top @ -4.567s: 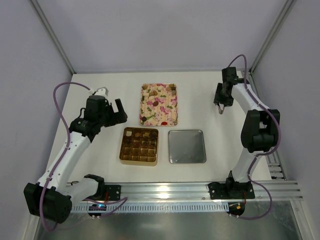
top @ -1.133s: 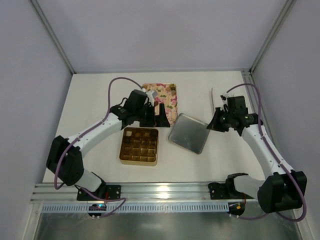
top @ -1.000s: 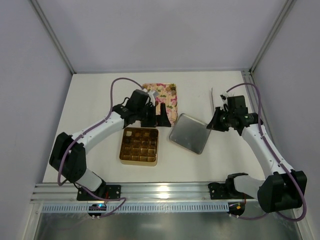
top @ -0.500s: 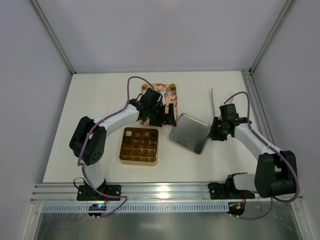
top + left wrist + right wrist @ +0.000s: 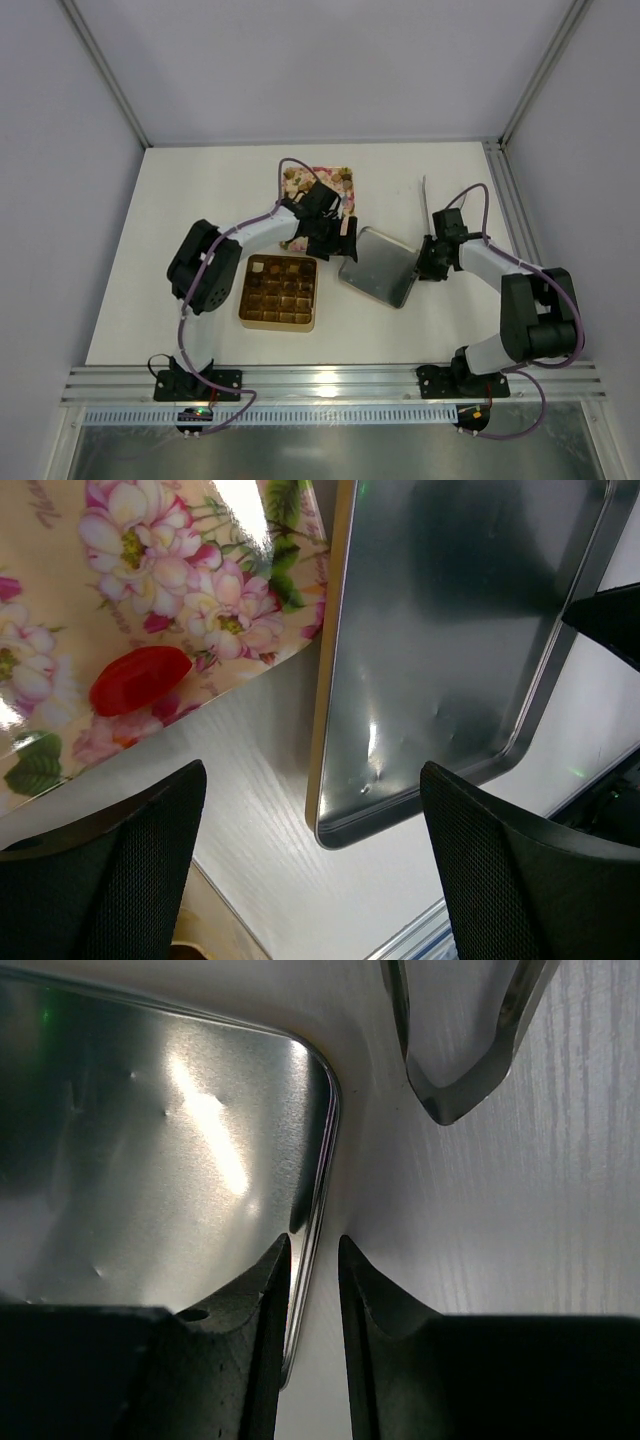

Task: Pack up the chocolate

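Chocolate pieces (image 5: 318,180) lie on the far part of the pink flowered tray (image 5: 346,203), and more fill cells of the gold box (image 5: 279,318). A silver lid (image 5: 380,265) lies tilted to the right of the box. My left gripper (image 5: 343,240) is open and empty, low over the bare table between the tray's near corner and the lid's left edge; in the left wrist view (image 5: 310,880) a red piece (image 5: 140,678) lies on the tray (image 5: 150,570). My right gripper (image 5: 422,268) straddles the lid's right rim with its jaws nearly closed (image 5: 315,1260).
A thin metal tongs-like tool (image 5: 425,200) lies right of the tray; its looped tip (image 5: 460,1080) is just beyond the lid (image 5: 150,1160). The enclosure walls stand on three sides. The white table (image 5: 180,220) stretches to the left.
My left gripper has swung right across the pink tray to the lid's left edge. My right gripper came down from beside the tongs to the lid's right rim. The lid, square 4.6 s ago, now lies rotated.
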Robot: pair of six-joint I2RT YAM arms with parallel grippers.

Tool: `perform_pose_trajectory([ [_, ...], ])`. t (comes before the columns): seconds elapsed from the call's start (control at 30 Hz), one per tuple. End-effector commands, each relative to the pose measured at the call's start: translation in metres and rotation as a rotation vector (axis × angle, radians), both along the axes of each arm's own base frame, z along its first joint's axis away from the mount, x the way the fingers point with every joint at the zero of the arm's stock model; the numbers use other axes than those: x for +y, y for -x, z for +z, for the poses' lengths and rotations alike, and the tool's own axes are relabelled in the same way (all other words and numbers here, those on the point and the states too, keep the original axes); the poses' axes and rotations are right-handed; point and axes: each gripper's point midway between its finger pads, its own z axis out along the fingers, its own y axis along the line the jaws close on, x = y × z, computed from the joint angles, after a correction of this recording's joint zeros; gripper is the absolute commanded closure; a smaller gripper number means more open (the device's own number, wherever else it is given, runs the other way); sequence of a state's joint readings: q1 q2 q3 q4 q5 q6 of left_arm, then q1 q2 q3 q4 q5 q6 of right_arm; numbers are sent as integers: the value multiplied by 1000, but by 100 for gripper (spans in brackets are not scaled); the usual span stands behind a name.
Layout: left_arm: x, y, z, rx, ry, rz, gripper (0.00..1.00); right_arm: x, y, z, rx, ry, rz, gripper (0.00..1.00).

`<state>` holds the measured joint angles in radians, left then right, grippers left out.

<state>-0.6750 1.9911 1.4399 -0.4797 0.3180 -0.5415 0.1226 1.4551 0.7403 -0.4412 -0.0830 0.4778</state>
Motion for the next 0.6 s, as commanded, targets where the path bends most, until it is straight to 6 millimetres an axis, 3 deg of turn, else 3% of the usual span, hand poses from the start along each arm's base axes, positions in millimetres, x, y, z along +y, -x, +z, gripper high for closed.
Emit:
perform_pose_trajectory([
  [0.0, -12, -4, 3, -21, 4, -27, 15, 0, -12, -2, -37, 0, -20, 72],
  [0.2, -14, -3, -9, 3, -8, -33, 18, 5, -14, -10, -21, -20, 5, 96],
  [0.4, -17, 2, -18, 39, 3, -39, 27, 18, -14, -13, -8, -87, 44, 96],
  [0.57, -26, 5, -2, 42, 74, -41, 36, 25, -18, -8, -21, -133, 55, 96],
])
